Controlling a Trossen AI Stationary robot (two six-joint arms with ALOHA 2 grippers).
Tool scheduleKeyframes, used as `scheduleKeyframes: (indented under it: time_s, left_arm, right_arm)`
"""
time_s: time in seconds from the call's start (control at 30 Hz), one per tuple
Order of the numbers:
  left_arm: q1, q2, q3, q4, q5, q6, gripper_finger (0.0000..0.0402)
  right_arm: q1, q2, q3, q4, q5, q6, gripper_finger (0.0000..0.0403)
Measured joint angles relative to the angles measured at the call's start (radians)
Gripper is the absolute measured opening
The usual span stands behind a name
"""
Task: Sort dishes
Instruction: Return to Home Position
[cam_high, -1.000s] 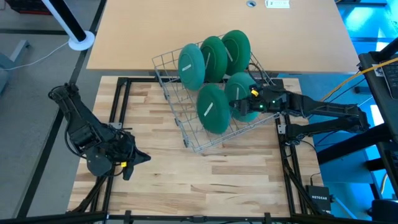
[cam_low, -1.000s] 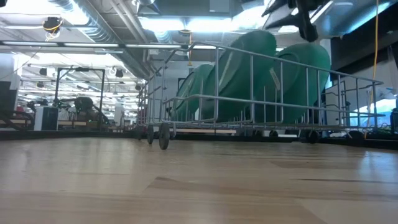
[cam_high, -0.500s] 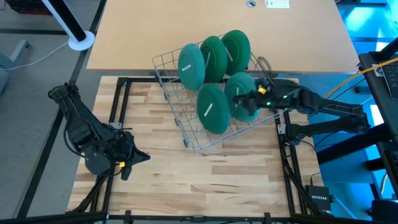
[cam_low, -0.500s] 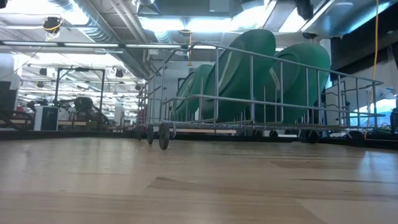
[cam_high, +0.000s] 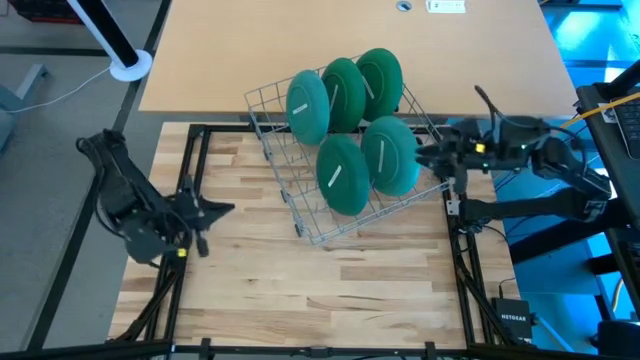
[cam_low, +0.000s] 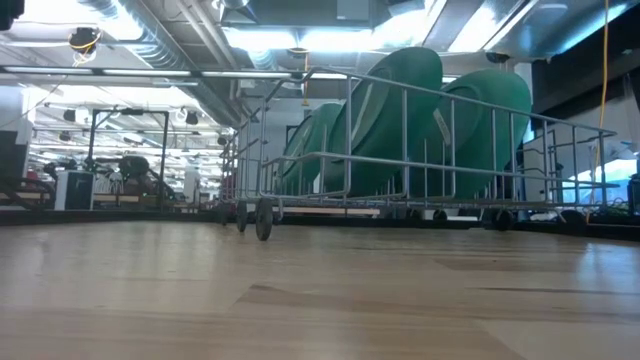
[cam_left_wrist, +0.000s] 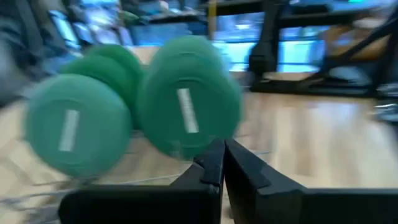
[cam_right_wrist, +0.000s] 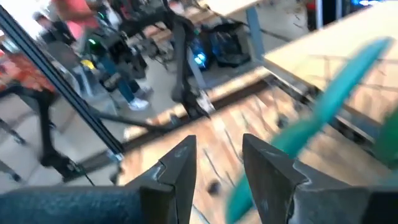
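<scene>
Several green plates stand on edge in the grey wire rack (cam_high: 262, 100) at the table's far middle; the two nearest me are one (cam_high: 343, 175) with a white mark and one (cam_high: 390, 155) beside it. They also show in the low view (cam_low: 390, 110) and the left wrist view (cam_left_wrist: 186, 106). My right gripper (cam_high: 425, 155) is open and empty, just right of the rack; a plate's edge (cam_right_wrist: 336, 106) shows past its fingers. My left gripper (cam_high: 220, 208) is shut and empty over the table's left part, pointing toward the rack.
The rack sits slanted across the seam between the butcher-block table (cam_high: 330, 290) and the tan tabletop (cam_high: 250, 40) behind it. Bare wood lies in front of the rack. A person (cam_right_wrist: 68, 15) stands in the room beyond the table.
My right gripper has drawn back from the right near plate toward the table's right edge and gone up, out of the low view; the plate stays standing in the rack. My left gripper has moved toward the far edge and turned toward the rack.
</scene>
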Motion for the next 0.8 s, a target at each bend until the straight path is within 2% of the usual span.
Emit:
scheduleKeyframes:
  time_s: [0.07,0.17,0.3,0.37,0.47,0.67,0.8]
  left_arm:
    - [0.008,0.000,-0.057,-0.010,-0.071,-0.006,0.0004]
    - [0.051,0.000,-0.166,-0.010,-0.138,-0.115,0.0004]
    - [0.130,0.000,-0.324,0.026,-0.106,-0.355,0.0004]
    - [0.165,0.001,-0.398,0.111,-0.049,-0.391,0.0004]
    - [0.215,0.001,-0.495,0.324,0.054,-0.307,0.0004]
    - [0.311,0.001,-0.683,0.807,0.314,-0.024,0.0004]
    - [0.373,0.001,-0.788,1.043,0.416,0.065,0.0004]
  right_arm:
    - [0.000,-0.052,-0.048,-0.046,0.026,-0.011,0.0134]
    - [0.000,-0.136,-0.166,-0.012,0.078,-0.012,0.0134]
    - [0.000,-0.241,-0.370,0.147,0.076,-0.012,0.0134]
    - [0.000,-0.284,-0.471,0.241,0.037,-0.012,0.0134]
    - [0.000,-0.327,-0.594,0.347,-0.027,-0.012,0.0134]
    - [0.000,-0.364,-0.786,0.512,-0.055,-0.011,0.0134]
    - [0.000,-0.373,-0.865,0.613,-0.084,-0.024,0.0134]
